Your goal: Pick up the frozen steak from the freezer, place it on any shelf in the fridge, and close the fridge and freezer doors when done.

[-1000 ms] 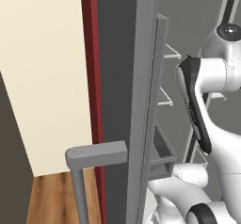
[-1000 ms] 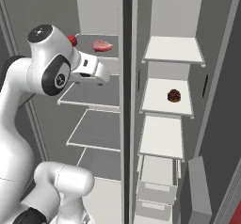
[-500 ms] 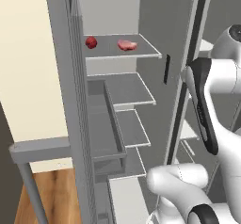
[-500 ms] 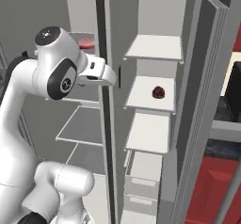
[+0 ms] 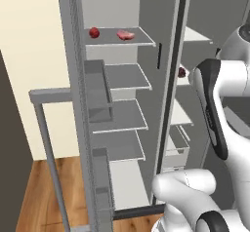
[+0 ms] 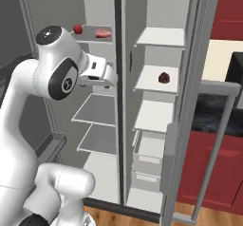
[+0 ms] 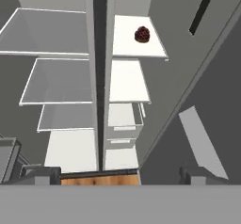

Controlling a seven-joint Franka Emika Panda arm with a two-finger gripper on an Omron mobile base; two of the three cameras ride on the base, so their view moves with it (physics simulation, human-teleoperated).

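Two doors: both fridge and freezer doors (image 6: 209, 101) stand open, we judge closing them is what's left.
Fridge (image 5: 124, 128): wider compartment, left of the divider; broad shelves mostly bare.
Freezer (image 6: 159, 101): right of the divider; dark red lump (image 6: 163, 77) on its 2nd shelf.
Shelf (image 5: 119, 38): top one in fridge, left of the divider.
Steak: frozen steak (image 5: 125, 34) lies on that shelf w/ a red ball (image 5: 94, 32) beside it, so we judge placing done.
Gripper (image 7: 120, 173): near the divider, fingers spread apart, holding nothing.
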